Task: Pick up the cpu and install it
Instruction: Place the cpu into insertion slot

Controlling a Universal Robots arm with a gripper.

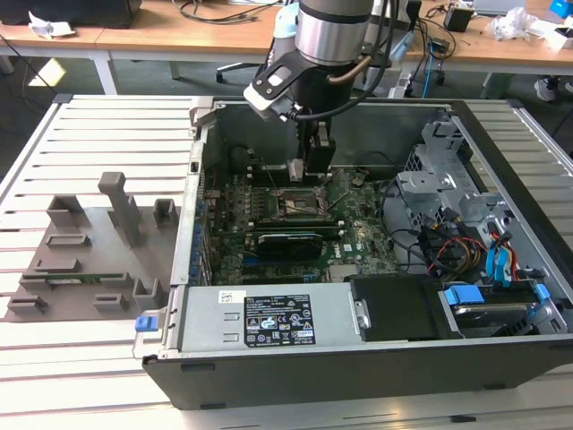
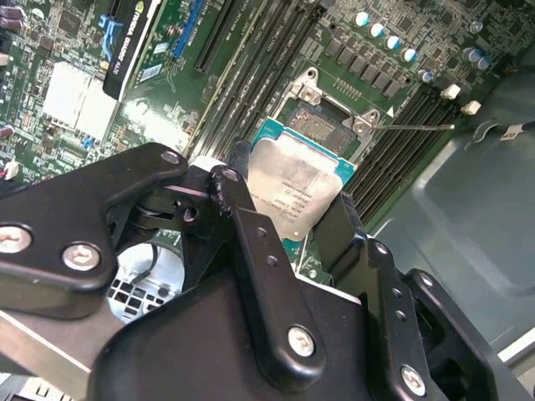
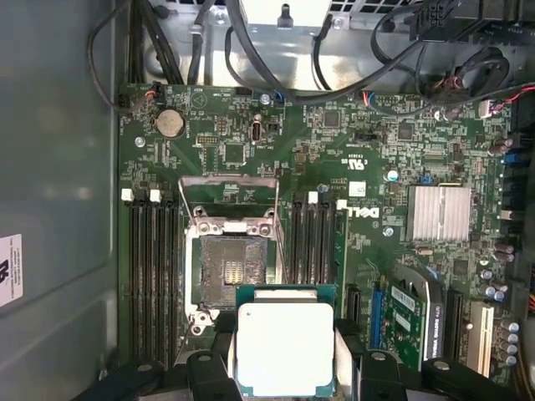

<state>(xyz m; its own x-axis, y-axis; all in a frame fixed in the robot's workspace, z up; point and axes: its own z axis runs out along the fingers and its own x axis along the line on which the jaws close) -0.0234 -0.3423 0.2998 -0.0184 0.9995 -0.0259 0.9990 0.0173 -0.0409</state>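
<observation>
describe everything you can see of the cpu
The small flat square cpu has a silvery-grey metal top plate with rounded corners and faint print, set on a thin green board that shows as a rim. The black gripper clamps it at two opposite edges, plate side facing both wrist views. It hangs above the green motherboard, close to the open silver-framed socket, not seated in it.

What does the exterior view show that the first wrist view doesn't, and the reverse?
Exterior view: the whole open black computer case, the pale slatted table under it and the robot's silver arm. First wrist view: the flat silvery-grey square cpu face-on, clamped in the black gripper, plus a round silver coin battery. Both: the green motherboard and its empty silver-framed square socket.
</observation>
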